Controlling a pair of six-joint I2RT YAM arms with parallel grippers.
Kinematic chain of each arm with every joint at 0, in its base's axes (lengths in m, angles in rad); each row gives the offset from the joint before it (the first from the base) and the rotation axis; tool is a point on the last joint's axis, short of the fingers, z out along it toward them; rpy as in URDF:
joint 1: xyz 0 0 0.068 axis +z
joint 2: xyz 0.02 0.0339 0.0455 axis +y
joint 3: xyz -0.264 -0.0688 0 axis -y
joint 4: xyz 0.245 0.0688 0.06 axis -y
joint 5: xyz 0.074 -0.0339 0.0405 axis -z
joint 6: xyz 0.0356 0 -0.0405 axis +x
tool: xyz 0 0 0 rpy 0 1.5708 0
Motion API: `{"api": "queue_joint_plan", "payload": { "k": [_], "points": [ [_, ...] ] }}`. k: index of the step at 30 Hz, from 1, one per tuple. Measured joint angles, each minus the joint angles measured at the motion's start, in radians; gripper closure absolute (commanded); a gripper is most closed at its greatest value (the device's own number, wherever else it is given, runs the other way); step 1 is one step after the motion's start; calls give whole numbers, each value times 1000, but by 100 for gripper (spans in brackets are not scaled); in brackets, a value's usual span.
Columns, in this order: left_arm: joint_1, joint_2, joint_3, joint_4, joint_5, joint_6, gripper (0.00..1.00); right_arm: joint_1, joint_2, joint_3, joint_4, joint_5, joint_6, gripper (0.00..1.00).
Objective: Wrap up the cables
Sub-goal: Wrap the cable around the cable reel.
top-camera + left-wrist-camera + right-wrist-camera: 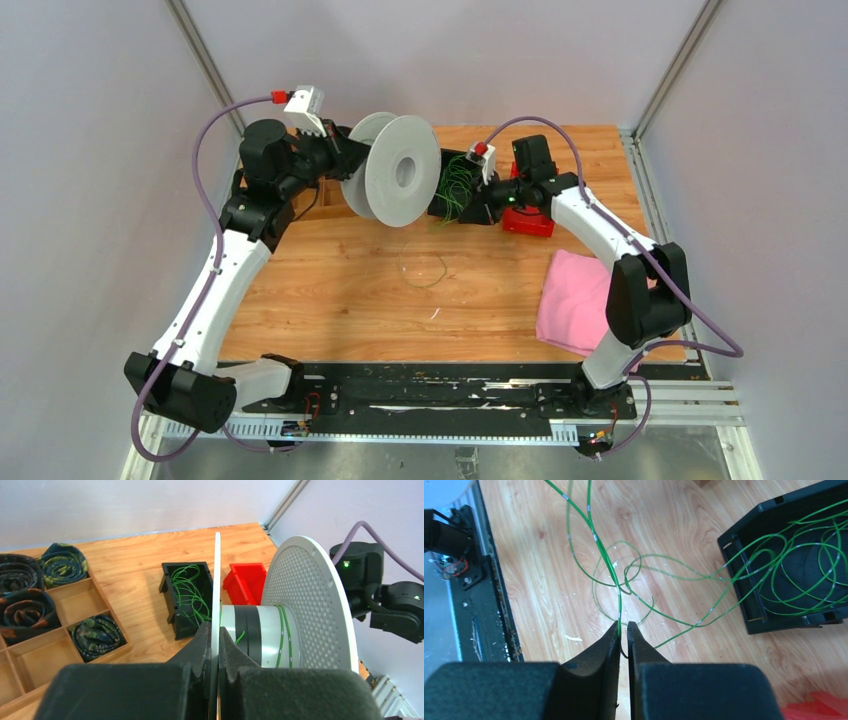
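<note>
Open wood spans the table (330, 290) centre and lower left in the top view — spool (402, 170), bin (450, 156) and arms crowd its upper edge. The left gripper (215, 630) is clamped on the spool flange; the right gripper (623, 627), jaws nearly together, pinches one strand of the cables (596, 538), the rest coiled in the bin, cut off at frame right.

Loose loops of thin green cables (596, 539) fill the black bin (784, 624); strands trail across the wooden counter (549, 555); turns circle the grey spool (310, 595).
</note>
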Motion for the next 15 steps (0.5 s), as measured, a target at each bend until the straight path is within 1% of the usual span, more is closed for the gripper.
{"api": "queue_joint_plan", "payload": {
  "k": [2, 3, 4, 6, 11, 15],
  "points": [
    [0, 0, 0, 14, 17, -6, 100, 0, 0, 0, 8, -22, 33, 80],
    [0, 0, 0, 20, 27, -10, 100, 0, 0, 0, 11, -31, 44, 73],
    [0, 0, 0, 26, 35, -14, 100, 0, 0, 0, 14, -37, 51, 69],
    [0, 0, 0, 32, 50, -20, 100, 0, 0, 0, 15, -45, 71, 65],
    [1, 0, 0, 34, 76, -44, 100, 0, -17, 0, 27, -56, 102, 60],
    [1, 1, 0, 37, 94, -69, 100, 0, -35, 0, 89, -66, 151, 58]
  ]
}}
